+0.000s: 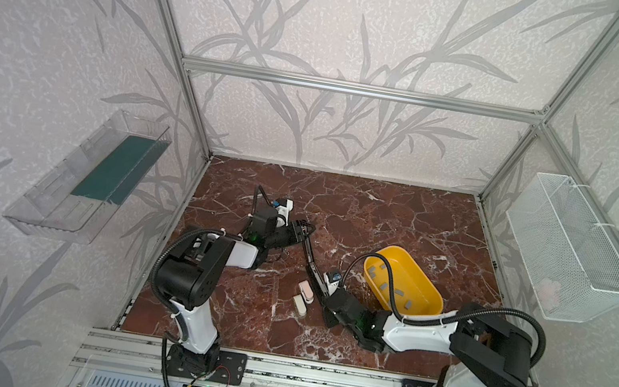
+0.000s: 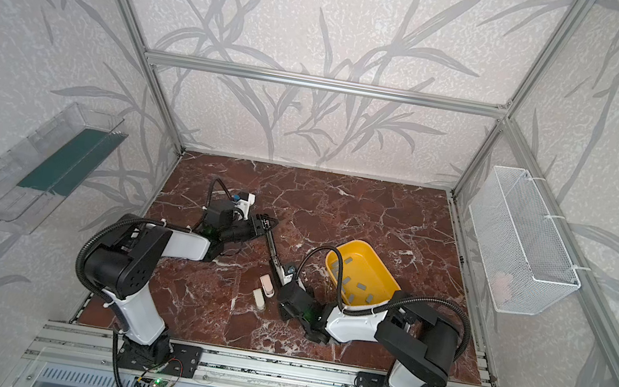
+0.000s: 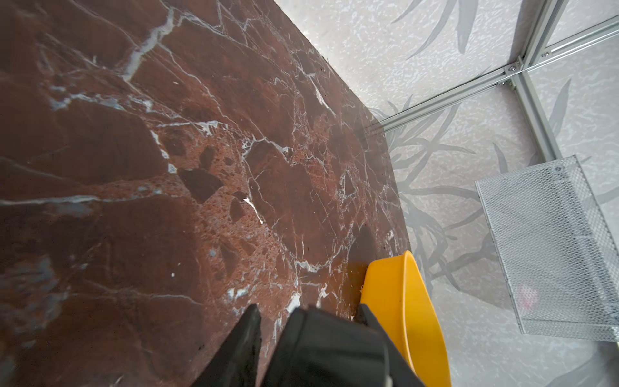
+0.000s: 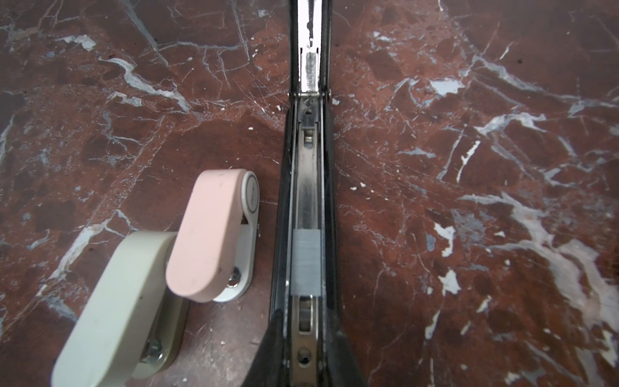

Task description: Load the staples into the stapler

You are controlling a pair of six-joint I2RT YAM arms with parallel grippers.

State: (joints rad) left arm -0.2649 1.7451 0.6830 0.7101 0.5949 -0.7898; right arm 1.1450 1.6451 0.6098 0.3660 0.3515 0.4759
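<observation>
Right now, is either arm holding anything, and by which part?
Right gripper: shut on the opened black stapler, at the free end of its staple channel. Left gripper: jaws straddle its far end; a grip cannot be told.

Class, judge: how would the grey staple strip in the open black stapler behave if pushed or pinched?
The staple strip probably slides easily along the stapler's smooth metal channel. Its fine ribbing suggests joined staples, so it may snap.

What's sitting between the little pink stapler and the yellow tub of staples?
The long black stapler, opened flat, with the right gripper on its near end; both top views show it.
</observation>
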